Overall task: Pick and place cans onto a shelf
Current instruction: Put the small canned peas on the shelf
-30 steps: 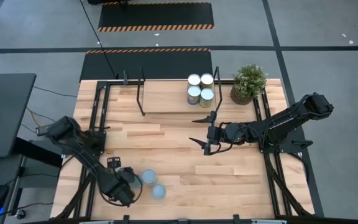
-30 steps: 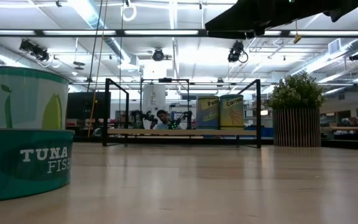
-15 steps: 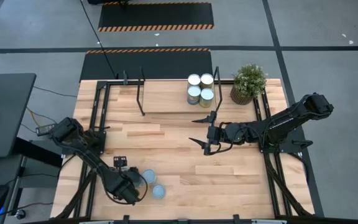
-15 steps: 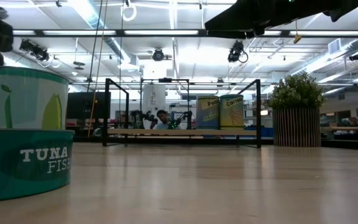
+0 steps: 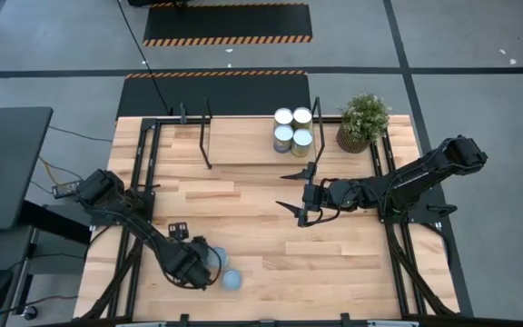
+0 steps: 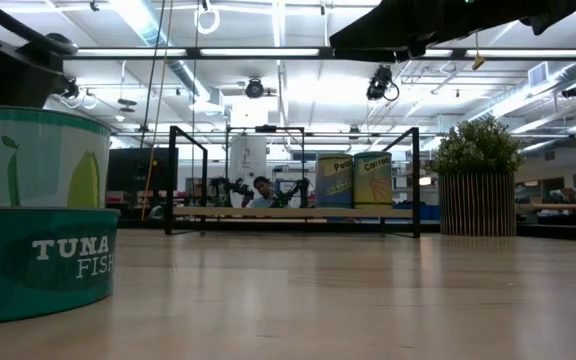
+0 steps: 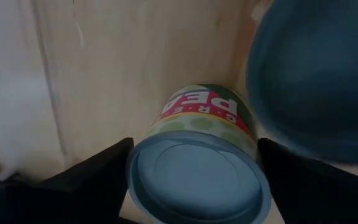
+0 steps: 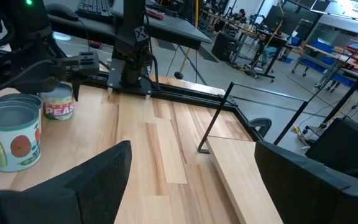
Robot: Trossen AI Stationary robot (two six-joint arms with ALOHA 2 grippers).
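Left gripper (image 5: pixel 209 266) came over the peas can (image 7: pixel 199 163) at the table's (image 5: pixel 352 254) near-left edge.

Its fingers (image 7: pixel 95 171) stood wide on either side of that can, not clamped on it; a second can (image 5: pixel 231 280) sat just beside, on the right side; four cans (image 5: pixel 292 129) stood clustered at the shelf's (image 5: pixel 243 145) right end, close to the plant (image 5: pixel 363 121); the right gripper (image 5: pixel 300 193) hovered mid-table, fingers spread and empty.

Green-labelled can (image 7: pixel 201 168); teal tuna can (image 6: pixel 38 262)
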